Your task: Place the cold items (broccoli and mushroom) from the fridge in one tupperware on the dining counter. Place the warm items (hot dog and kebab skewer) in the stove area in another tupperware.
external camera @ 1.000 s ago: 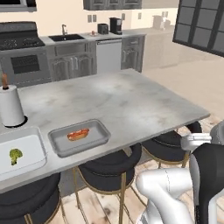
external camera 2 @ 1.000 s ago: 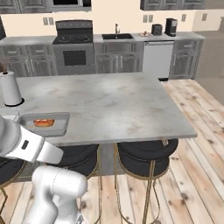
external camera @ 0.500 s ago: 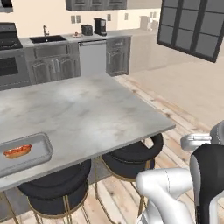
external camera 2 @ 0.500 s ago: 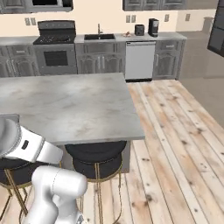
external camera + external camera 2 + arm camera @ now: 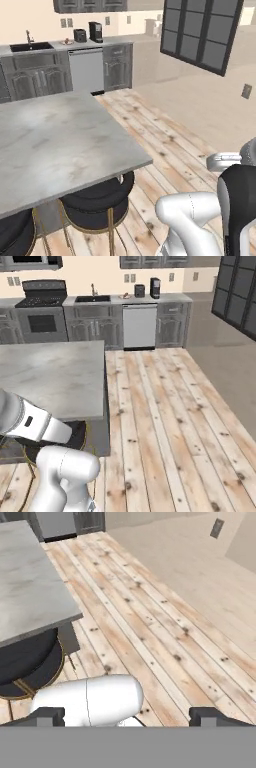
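A simulated kitchen with a pale plank floor (image 5: 165, 421) and grey cabinets along the far wall. The dining counter (image 5: 55, 145), a grey marbled slab, fills the left of the left base view, with black round stools (image 5: 97, 202) tucked under its near edge. The stretch of slab in view is bare marble, the broccoli and hot dog are further left on the counter, out of view, and I cannot tell where the mushroom, kebab skewer or tupperware are.

The right base view takes in the stove (image 5: 42, 313) with its dark oven door at the far left, then the sink (image 5: 92, 298), a white dishwasher (image 5: 140, 326), and a toaster (image 5: 139, 290) and coffee machine (image 5: 155, 287) on the back counter. The left base view instead shows a dark-framed window (image 5: 202, 32) on the right wall and the same dishwasher, sink and small appliances from another angle.

In the hand view the gripper (image 5: 127, 716) looks down at the floor beside the counter corner and one stool. Its two dark fingertips (image 5: 47, 716) stand far apart, jaws spread wide, with nothing between them and touching nothing.
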